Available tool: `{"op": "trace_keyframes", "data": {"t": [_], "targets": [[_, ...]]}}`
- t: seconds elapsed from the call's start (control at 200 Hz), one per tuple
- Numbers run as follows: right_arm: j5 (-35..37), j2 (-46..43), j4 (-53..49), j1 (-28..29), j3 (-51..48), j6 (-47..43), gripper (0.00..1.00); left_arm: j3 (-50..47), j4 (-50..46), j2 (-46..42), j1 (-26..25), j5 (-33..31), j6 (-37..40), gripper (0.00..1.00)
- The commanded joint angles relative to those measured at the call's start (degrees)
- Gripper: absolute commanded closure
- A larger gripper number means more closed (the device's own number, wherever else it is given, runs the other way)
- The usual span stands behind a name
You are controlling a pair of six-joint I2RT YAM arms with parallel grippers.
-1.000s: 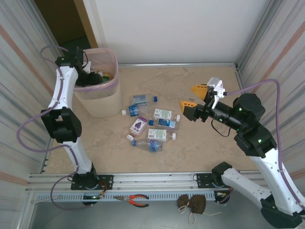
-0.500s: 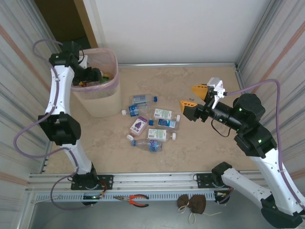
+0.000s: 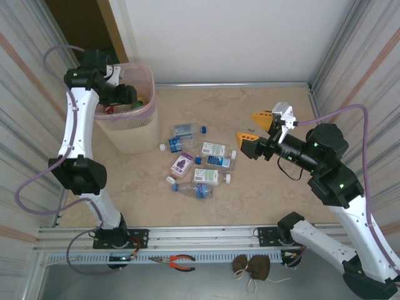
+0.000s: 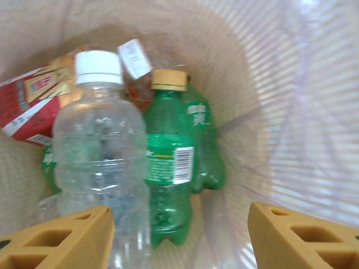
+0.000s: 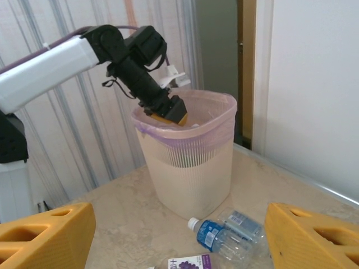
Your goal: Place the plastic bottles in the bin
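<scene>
While the orange-fingered left gripper [image 4: 180, 219] hangs at the mouth of the tall beige ribbed bin [image 3: 130, 134] with its translucent pink bag liner [image 5: 216, 120], its jaws stand apart with nothing clamped between them. The step in hand therefore looks like the end of a drop. The clear plastic bottle with a white cap [image 4: 101, 151] lies in the bin just beside one finger, against a green plastic bottle with a yellow cap [image 4: 168, 168]. To finish well, I judge the arm should rise straight up until both fingers are above the rim before it swings away, since a sideways exit could snag the thin liner or tip the light bin. A loose cluster of small labelled bottles [image 3: 206, 176] lies on its sides on the beige marbled table [image 3: 250, 194], between the bin and the right gripper [image 3: 252, 129], which hovers released and empty just to the right of them. The next pick is best taken from the cluster's edge, across a bottle's body rather than its cap, because these round, light bottles will likely roll and nudge their neighbours.
</scene>
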Motion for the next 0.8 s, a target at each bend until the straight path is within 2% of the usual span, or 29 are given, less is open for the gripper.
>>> {"op": "trace_keyframes", "data": {"t": [0.0,0.17,0.381,0.516,0.797], "targets": [[2.43,0.23,-2.31,0.56,1.48,-0.71,0.22,1.28,2.52,-6.39,-0.68,5.31,1.66,0.36],[2.90,2.29,-5.52,0.61,1.15,-2.59,0.22,-1.52,6.85,-11.73,-1.96,9.48,1.87,0.35],[1.87,7.89,-11.68,2.29,1.06,-8.33,0.23,-10.26,13.48,-19.14,-2.04,14.43,-0.32,0.35],[3.79,12.89,-16.42,6.41,1.23,-13.07,0.24,-15.53,16.69,-23.06,-1.97,15.92,-1.52,0.34],[12.63,26.44,-22.58,17.51,0.62,-20.53,0.23,-20.84,17.79,-26.17,-1.55,15.70,-2.27,0.34]]}}
